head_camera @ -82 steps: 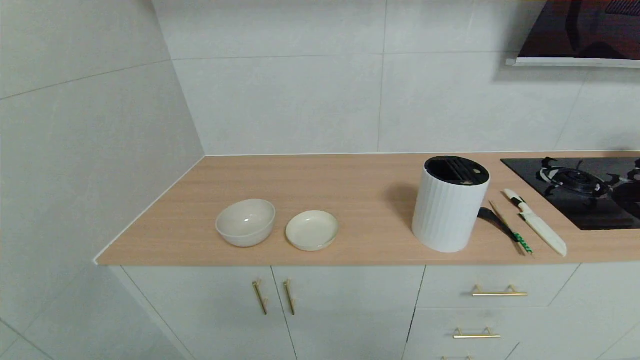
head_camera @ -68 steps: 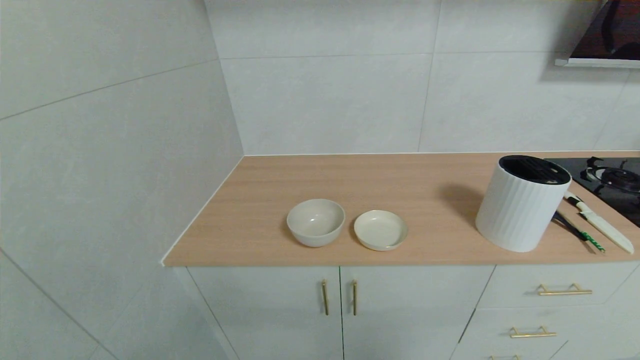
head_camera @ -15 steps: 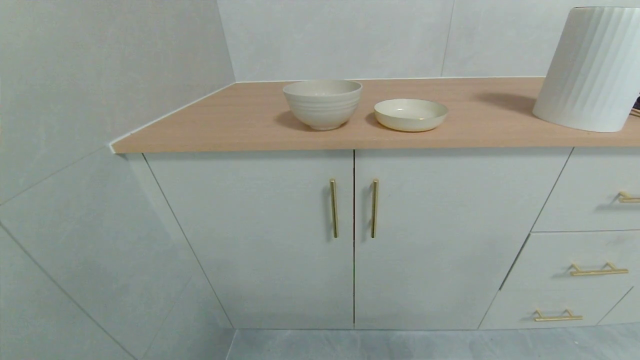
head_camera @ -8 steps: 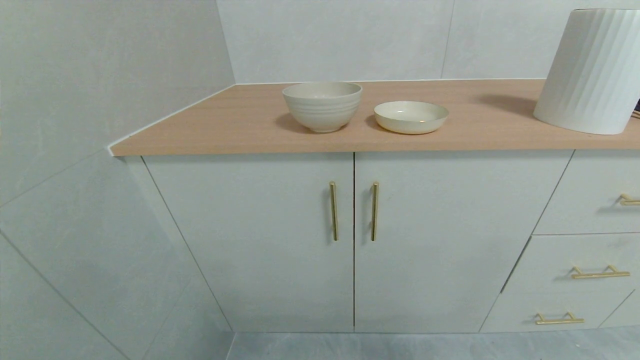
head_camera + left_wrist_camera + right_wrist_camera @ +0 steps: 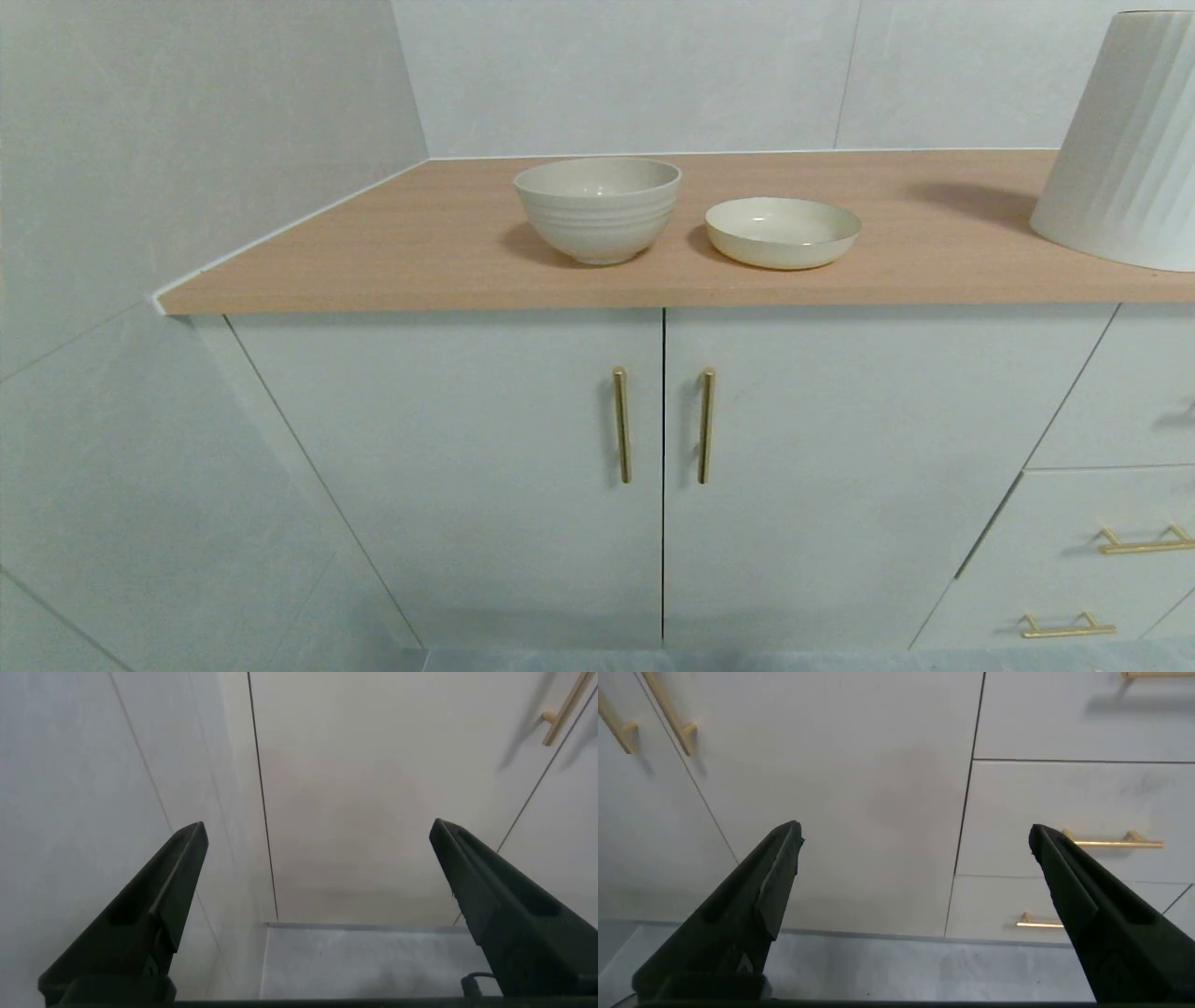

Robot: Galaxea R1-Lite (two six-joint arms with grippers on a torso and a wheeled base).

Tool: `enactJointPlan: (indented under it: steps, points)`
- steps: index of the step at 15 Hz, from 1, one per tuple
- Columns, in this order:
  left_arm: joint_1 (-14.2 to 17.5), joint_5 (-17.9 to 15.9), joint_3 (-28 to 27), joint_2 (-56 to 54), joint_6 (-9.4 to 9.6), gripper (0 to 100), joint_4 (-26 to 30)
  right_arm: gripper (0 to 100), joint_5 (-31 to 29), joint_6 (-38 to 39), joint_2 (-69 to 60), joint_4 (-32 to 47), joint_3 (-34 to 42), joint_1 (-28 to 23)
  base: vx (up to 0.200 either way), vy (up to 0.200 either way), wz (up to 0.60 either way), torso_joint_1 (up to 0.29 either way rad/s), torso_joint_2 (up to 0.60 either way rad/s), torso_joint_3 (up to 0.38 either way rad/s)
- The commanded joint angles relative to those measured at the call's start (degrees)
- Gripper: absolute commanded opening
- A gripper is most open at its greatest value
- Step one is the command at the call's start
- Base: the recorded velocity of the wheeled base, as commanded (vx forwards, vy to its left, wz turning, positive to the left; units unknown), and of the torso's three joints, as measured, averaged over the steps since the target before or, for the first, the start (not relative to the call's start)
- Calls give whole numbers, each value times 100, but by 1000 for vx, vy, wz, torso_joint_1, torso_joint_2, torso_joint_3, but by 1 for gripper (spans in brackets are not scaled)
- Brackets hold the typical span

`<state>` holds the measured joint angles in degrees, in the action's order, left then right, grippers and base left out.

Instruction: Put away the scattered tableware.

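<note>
A ribbed cream bowl [image 5: 597, 207] and a shallow cream dish [image 5: 782, 231] sit side by side near the front edge of the wooden countertop [image 5: 392, 257]. Below them are two white cabinet doors with gold handles [image 5: 621, 425]. My left gripper [image 5: 318, 840] is open and low, facing the cabinet front and the floor, with nothing between its fingers. My right gripper [image 5: 915, 840] is open too, facing the cabinet door and the drawers, and holds nothing.
A tall white ribbed utensil holder [image 5: 1125, 140] stands on the counter at the right. Drawers with gold handles [image 5: 1146, 539] lie to the right of the doors. A tiled wall [image 5: 140, 187] closes the left side. Grey floor [image 5: 374, 966] runs along the cabinet base.
The head camera has dropped lower above the counter and come closer; knife, chopsticks and stove have left its view. Bowl and dish stay put.
</note>
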<state>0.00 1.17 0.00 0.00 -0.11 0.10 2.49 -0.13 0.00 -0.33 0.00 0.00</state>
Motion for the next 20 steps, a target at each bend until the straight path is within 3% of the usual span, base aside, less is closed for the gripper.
enactJointPlan:
  steps: [1,2,3,4,6,7,9,11,13,15,20]
  points:
    - [0,6,0,0,-7,100,-1,100,24,40,0,-169,-123,0,0,0,0,0,0,0]
    - [0,6,0,0,2,100,-1,100,138,303,62,-363,-712,18,0,0,0,0,0,0]
    - [0,6,0,0,2,100,-1,100,156,321,70,-354,-738,18,0,0,0,0,0,0]
    - [0,6,0,0,2,100,-1,100,938,391,765,68,-1318,220,0,0,0,0,0,0]
    - [0,6,0,0,2,100,-1,100,1843,391,2074,253,-1679,369,0,0,0,0,0,0]
    - [0,-3,0,0,2,100,-1,100,1993,383,2865,235,-1960,387,0,0,0,0,0,0]
    - [0,-3,0,0,2,100,-1,100,1957,383,4228,235,-2566,817,0,0,0,0,0,0]
    - [0,-3,0,0,20,100,-1,100,1694,418,5186,226,-3041,1696,0,0,0,0,0,0]
    - [0,6,0,0,37,100,-1,100,1061,418,6064,200,-3463,2707,0,0,0,0,0,0]
    - [0,-3,0,0,46,100,-1,100,850,400,6785,24,-3806,3023,0,0,0,0,0,0]
    - [0,-3,0,0,134,100,-1,100,868,506,9237,-2393,-4315,3744,0,0,0,0,0,0]
